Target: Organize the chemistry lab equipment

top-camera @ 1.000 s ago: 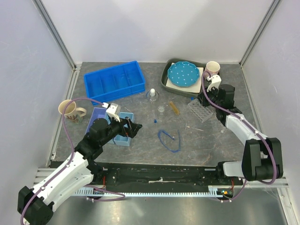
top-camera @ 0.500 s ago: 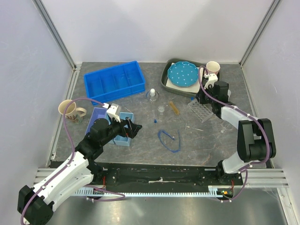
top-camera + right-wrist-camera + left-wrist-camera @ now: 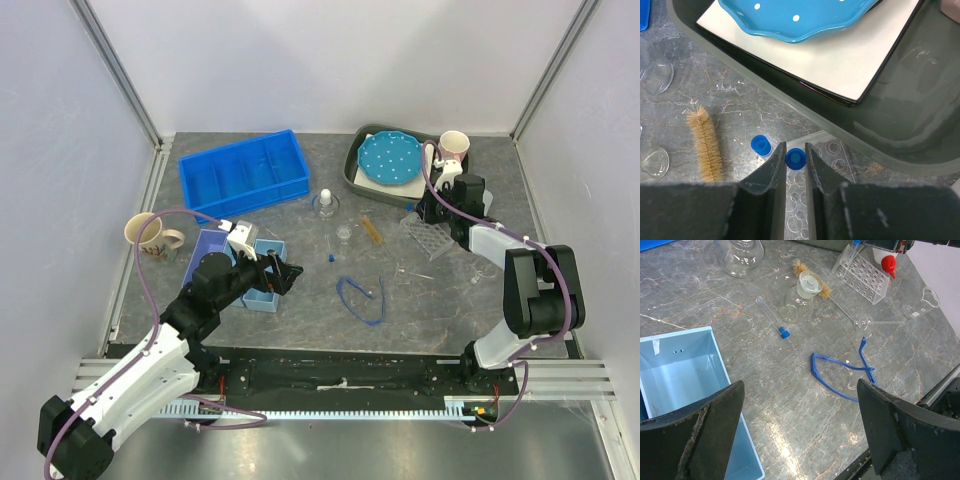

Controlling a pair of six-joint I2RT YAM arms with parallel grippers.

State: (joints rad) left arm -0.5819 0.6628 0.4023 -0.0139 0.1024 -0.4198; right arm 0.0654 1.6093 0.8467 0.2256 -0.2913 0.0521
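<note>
Left gripper (image 3: 800,390) hangs wide open and empty over a pale blue bin (image 3: 680,370), seemingly idle. Beside the grey tray (image 3: 900,135), the right gripper (image 3: 795,148) pinches a blue-capped tube (image 3: 795,159) above the clear tube rack (image 3: 862,276), likely to slot it in.

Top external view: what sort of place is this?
Probably a robot test cell staged as a chemistry bench: white panel walls on aluminium framing, a grey table, and lab props such as a clear tube rack, blue-capped tube and glass flask.

Grey marbled tabletop (image 3: 300,310), pale lilac walls (image 3: 330,60) — aluminium corner posts (image 3: 117,72), ribbed metal rail (image 3: 340,412) at near edge
</note>
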